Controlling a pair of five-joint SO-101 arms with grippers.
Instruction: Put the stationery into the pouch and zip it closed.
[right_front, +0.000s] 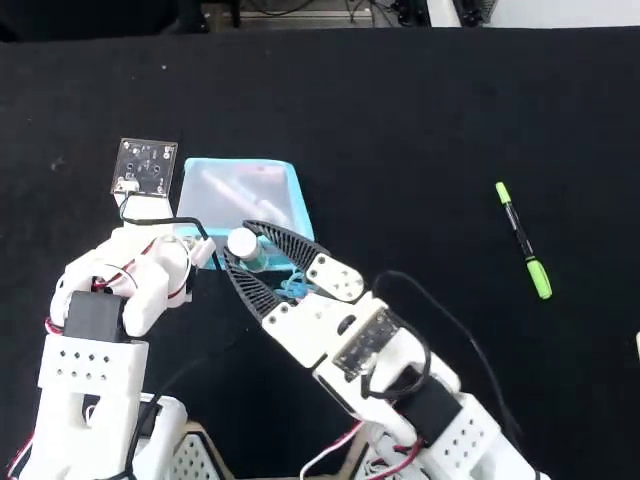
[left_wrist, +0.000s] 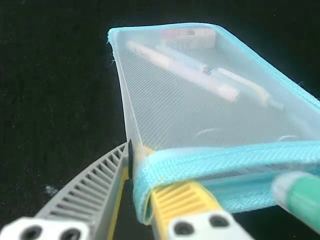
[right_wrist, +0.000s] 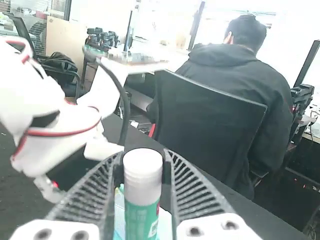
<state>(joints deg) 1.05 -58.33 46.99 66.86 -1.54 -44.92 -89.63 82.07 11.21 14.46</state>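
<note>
The pouch (right_front: 240, 190) lies on the black table (right_front: 450, 120), just in front of both arms. It looks soft and floppy, so the firm zip edge is the best place to hold it. The left gripper (left_wrist: 132, 150) is pinching that edge at one corner. The right gripper (right_wrist: 142, 156) is closed around one glue stick (right_wrist: 142, 197) at the near end of the pouch. The stick looks hard, light and smooth — it could slip. I count one pouch, one glue stick in the right gripper, and one green pen (right_front: 523, 240) lying well apart on the table — and at least three pens (left_wrist: 182, 70) inside the pouch.
</note>
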